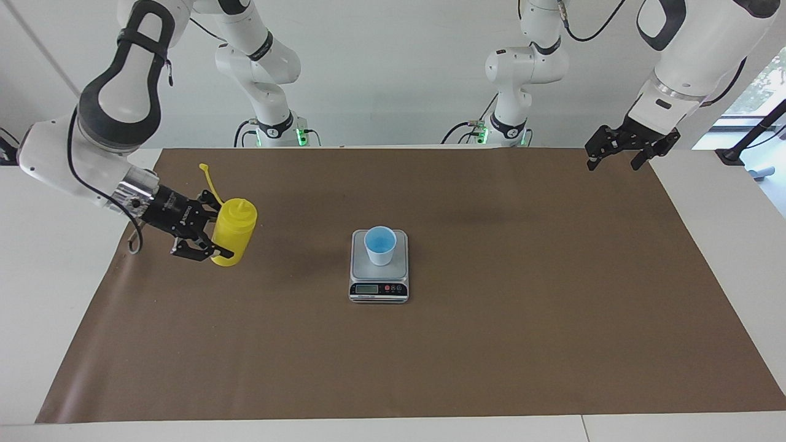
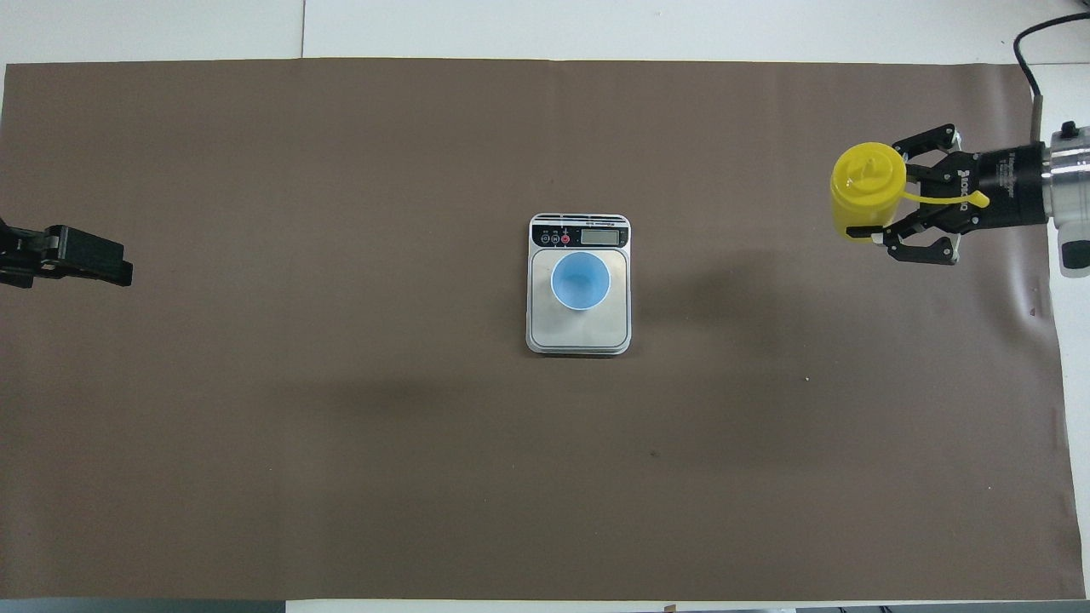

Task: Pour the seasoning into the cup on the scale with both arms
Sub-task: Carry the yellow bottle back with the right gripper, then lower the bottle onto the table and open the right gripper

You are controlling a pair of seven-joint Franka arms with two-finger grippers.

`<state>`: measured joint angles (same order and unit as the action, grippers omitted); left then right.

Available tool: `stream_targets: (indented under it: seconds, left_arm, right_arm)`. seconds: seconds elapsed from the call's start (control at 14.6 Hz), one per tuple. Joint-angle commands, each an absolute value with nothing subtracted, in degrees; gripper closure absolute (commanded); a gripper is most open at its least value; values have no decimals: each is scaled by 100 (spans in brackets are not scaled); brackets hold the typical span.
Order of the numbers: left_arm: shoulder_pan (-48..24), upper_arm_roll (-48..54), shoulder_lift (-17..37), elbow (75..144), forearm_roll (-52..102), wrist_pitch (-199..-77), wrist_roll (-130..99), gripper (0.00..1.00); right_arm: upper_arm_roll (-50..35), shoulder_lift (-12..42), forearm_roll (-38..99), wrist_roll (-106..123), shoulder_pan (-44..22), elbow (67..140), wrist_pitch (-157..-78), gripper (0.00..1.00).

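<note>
The yellow seasoning bottle (image 1: 236,227) is held in the air over the right arm's end of the table, its cap strap sticking up. My right gripper (image 1: 221,233) comes in slanting down from the side, its fingers closed against both sides of the bottle; it also shows in the overhead view (image 2: 881,189) with the bottle (image 2: 864,183). The light-blue cup (image 1: 380,244) stands upright on the scale (image 1: 379,288) at the table's middle, also in the overhead view: cup (image 2: 580,280), scale (image 2: 579,339). My left gripper (image 1: 616,163) waits, open and empty, over the left arm's end of the mat (image 2: 119,268).
A brown mat (image 1: 522,319) covers most of the white table. The scale's display strip faces away from the robots. Nothing else lies on the mat.
</note>
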<state>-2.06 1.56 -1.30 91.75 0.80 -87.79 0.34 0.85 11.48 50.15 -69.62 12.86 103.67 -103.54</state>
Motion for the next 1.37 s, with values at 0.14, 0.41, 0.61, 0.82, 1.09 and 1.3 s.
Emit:
stream_targets:
  seconds: [0.14, 0.41, 0.61, 0.82, 1.09, 1.3]
  left_arm:
    - [-193, 158, -290, 9343, 26, -8798, 70, 0]
    - [-193, 149, -290, 9343, 26, -8798, 70, 0]
    - [-193, 158, -290, 9343, 26, -8798, 70, 0]
    - [-193, 150, -290, 9343, 26, -8798, 70, 0]
    - [-193, 158, -290, 9343, 26, -8798, 70, 0]
    - [-193, 149, -290, 9343, 26, -8798, 70, 0]
  right_arm:
    - [0, 1394, 6458, -5841, 2151, 11320, -9978, 100]
    - [9, 1644, 7013, -4865, 2416, 11995, -9914, 100]
    - [18, 1609, 7058, -4395, 2478, 12356, -9967, 100]
    - [26, 1696, 7049, -4001, 2584, 12498, -9984, 100]
    - [35, 1696, 6987, -3981, 2593, 12638, -10212, 100]
    - [35, 1723, 6987, -3981, 2663, 12718, -10266, 100]
